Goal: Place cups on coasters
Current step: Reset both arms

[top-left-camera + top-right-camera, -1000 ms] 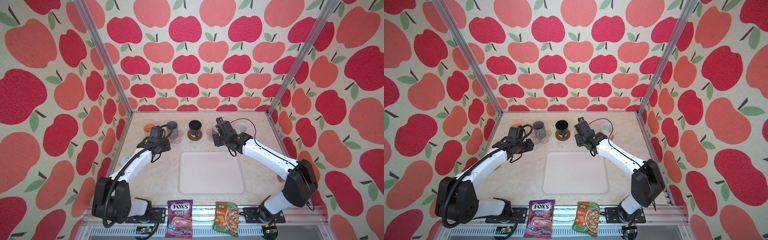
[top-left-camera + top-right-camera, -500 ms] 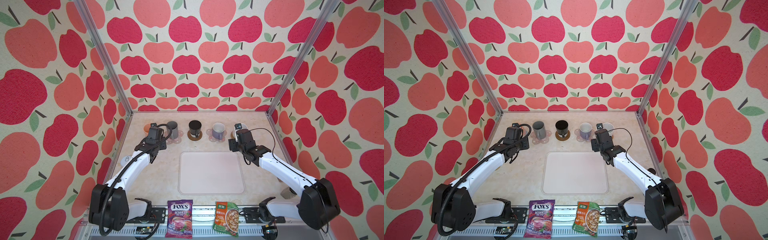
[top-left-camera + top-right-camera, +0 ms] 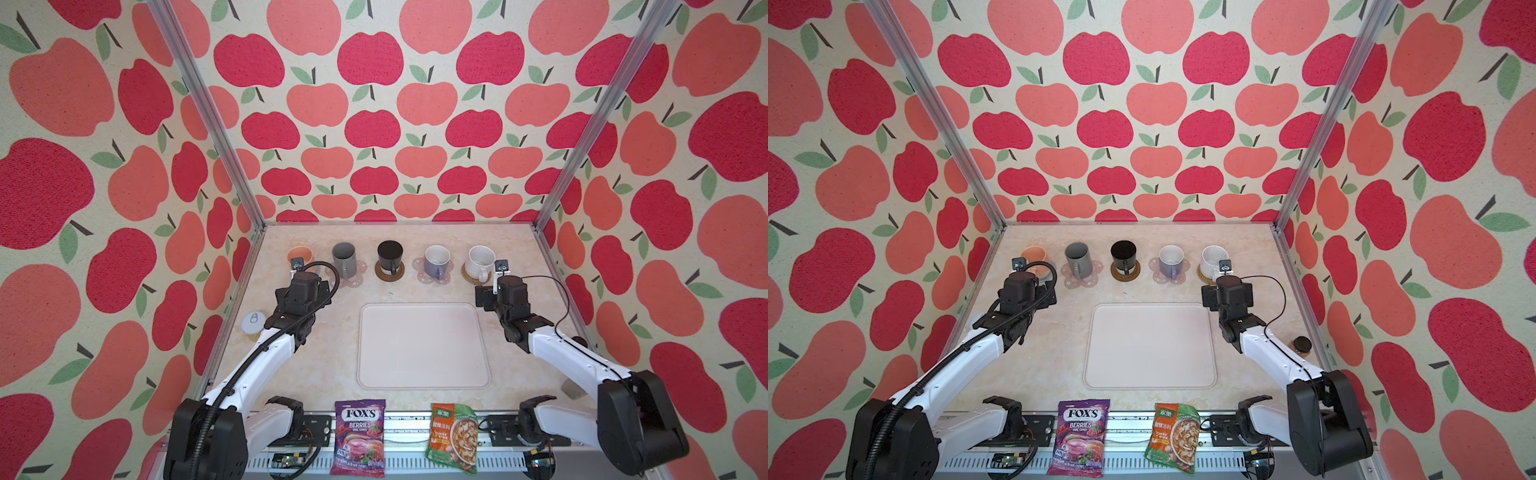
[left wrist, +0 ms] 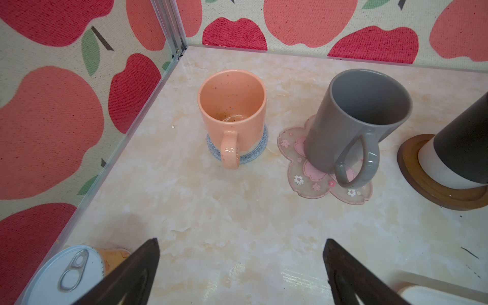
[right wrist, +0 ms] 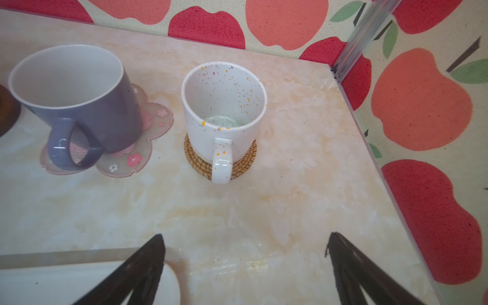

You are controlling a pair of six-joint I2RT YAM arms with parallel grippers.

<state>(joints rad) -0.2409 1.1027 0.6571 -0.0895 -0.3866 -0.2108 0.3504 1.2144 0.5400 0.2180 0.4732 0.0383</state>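
Five cups stand in a row at the back, each on a coaster. The peach cup sits on the blue-grey coaster, the grey cup on a pink flower coaster. The black cup is on the brown disc. The lavender cup rests on a pink flower coaster, the speckled white cup on the rattan coaster. My left gripper is open and empty, short of the peach cup. My right gripper is open and empty, short of the white cup.
A large pale tray lies mid-table between the arms. A pull-tab can stands by the left wall and a dark-lidded jar by the right wall. A candy packet and a soup packet lie at the front edge.
The right gripper left the lavender cup, swung right past the white cup and drew back. The left gripper moved a little left and up. Both jaws spread wider.
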